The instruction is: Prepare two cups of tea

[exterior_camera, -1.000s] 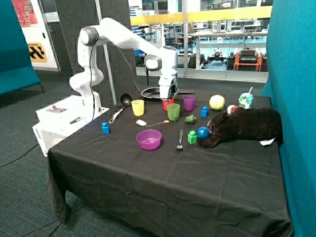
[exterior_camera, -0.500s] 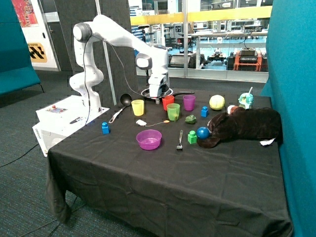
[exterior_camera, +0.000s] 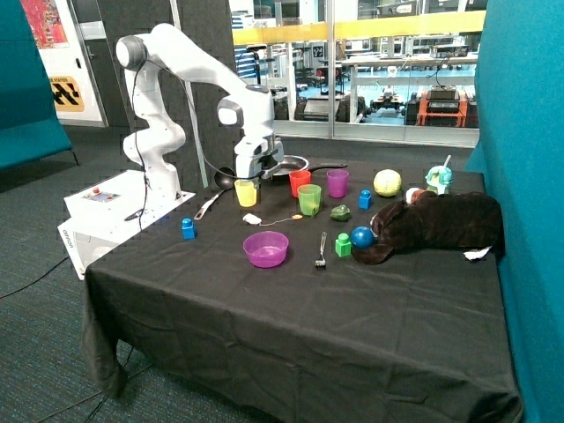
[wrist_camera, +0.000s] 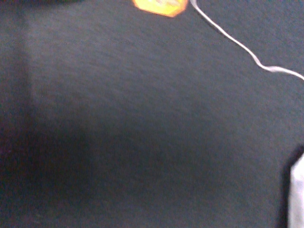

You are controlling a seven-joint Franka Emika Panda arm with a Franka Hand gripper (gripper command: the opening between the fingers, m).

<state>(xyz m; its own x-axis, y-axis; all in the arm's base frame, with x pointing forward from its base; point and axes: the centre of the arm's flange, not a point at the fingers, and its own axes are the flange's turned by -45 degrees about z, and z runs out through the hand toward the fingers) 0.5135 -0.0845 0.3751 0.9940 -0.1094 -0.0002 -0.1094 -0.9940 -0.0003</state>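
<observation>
One white tea bag (exterior_camera: 253, 218) lies on the black cloth in front of the yellow cup (exterior_camera: 246, 192). Its thin string runs to an orange tag (exterior_camera: 295, 217) near the green cup (exterior_camera: 309, 199). A red cup (exterior_camera: 300, 182) and a purple cup (exterior_camera: 337, 182) stand behind. My gripper (exterior_camera: 249, 173) hangs just above the yellow cup. The wrist view shows black cloth, the orange tag (wrist_camera: 159, 5), the string (wrist_camera: 237, 45) and a white edge (wrist_camera: 297, 190), likely the tea bag. A second tea bag is not visible.
A black pan (exterior_camera: 284, 165) and a black ladle (exterior_camera: 220, 181) lie behind the cups. A purple bowl (exterior_camera: 265, 248), a fork (exterior_camera: 322, 249), blue and green blocks, a blue ball (exterior_camera: 362, 236), a yellow ball (exterior_camera: 387, 182) and a brown plush toy (exterior_camera: 441, 220) sit around.
The arm has swung from above the red and green cups across to above the yellow cup. The tea bag and cups have not moved.
</observation>
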